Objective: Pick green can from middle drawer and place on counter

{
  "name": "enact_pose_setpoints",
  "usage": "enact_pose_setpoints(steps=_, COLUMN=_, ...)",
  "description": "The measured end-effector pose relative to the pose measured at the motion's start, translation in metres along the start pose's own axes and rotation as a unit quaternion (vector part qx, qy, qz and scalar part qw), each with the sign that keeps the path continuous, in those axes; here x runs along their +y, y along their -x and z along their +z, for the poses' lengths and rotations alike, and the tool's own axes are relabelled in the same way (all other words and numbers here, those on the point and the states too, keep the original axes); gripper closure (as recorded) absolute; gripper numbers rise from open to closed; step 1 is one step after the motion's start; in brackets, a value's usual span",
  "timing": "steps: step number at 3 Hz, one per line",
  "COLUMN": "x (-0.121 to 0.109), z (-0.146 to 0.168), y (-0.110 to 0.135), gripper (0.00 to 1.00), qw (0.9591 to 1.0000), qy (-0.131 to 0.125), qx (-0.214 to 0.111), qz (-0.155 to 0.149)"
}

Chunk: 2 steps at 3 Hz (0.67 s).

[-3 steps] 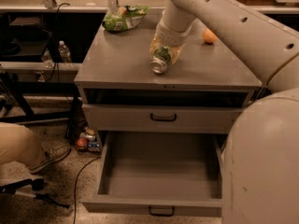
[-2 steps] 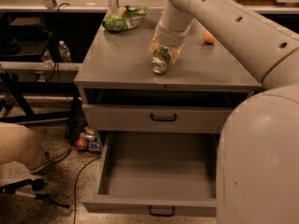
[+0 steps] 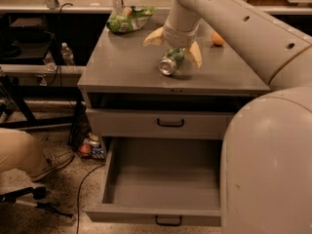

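Note:
The green can (image 3: 170,62) lies on its side on the counter (image 3: 117,67), its silver end facing the front edge. My gripper (image 3: 173,47) hangs right over it, open, with one finger (image 3: 152,37) spread to the left and the other (image 3: 195,55) beside the can's right side. The can is free of the fingers. The middle drawer (image 3: 161,213) stands pulled out below and its grey inside holds nothing. Its black handle shows at the front.
A green-and-white snack bag (image 3: 129,18) lies at the counter's back left and an orange (image 3: 218,39) at the back right. The upper drawer (image 3: 170,123) is closed. A person's leg (image 3: 24,152), floor cables and small cans (image 3: 87,147) are at the left. My own body (image 3: 268,169) blocks the right.
The gripper was closed around the green can; now its fingers have spread apart and the can rests on the counter on its own.

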State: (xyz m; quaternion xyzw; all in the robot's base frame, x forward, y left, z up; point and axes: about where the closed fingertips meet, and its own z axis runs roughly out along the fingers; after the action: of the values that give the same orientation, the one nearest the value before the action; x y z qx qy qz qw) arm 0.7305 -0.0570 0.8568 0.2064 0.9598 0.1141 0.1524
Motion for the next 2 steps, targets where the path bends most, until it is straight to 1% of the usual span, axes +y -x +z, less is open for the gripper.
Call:
enact_pose_setpoints(steps=1, x=-0.006, z=-0.006, y=0.007, gripper=0.0, qw=0.9999, qy=0.001, qx=-0.009, qz=0.011)
enact_pose_setpoints(steps=2, x=-0.024, z=-0.023, y=0.024, gripper=0.0, qw=0.9987, qy=0.012, qx=-0.03, qz=0.04)
